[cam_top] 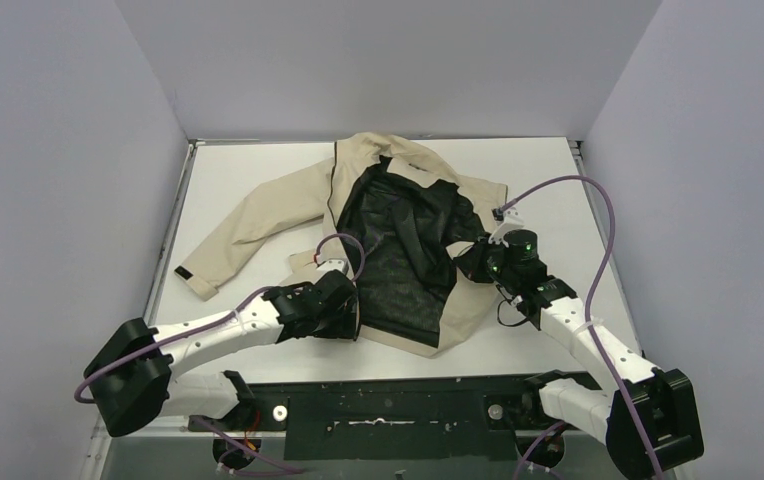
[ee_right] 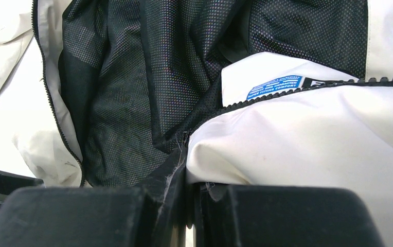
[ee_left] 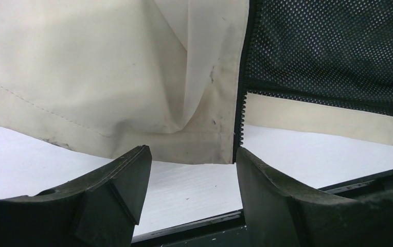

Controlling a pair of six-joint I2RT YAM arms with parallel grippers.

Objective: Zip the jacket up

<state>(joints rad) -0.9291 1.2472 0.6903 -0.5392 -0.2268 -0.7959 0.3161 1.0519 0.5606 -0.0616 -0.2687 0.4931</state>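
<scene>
Jacket (cam_top: 398,250) lies open on the white table (cam_top: 248,165), centre-far, black mesh lining up, one sleeve stretched out to the left. L gripper (ee_left: 192,154) sits at the near-left hem w/ jaws spread and nothing held. The hem corner and its zip teeth (ee_left: 239,118) are just past the gap. R gripper (ee_right: 189,195) is at the right front edge, fingers pinched together on the jacket's zip edge. Blue label (ee_right: 275,87) shows just beyond it.
</scene>
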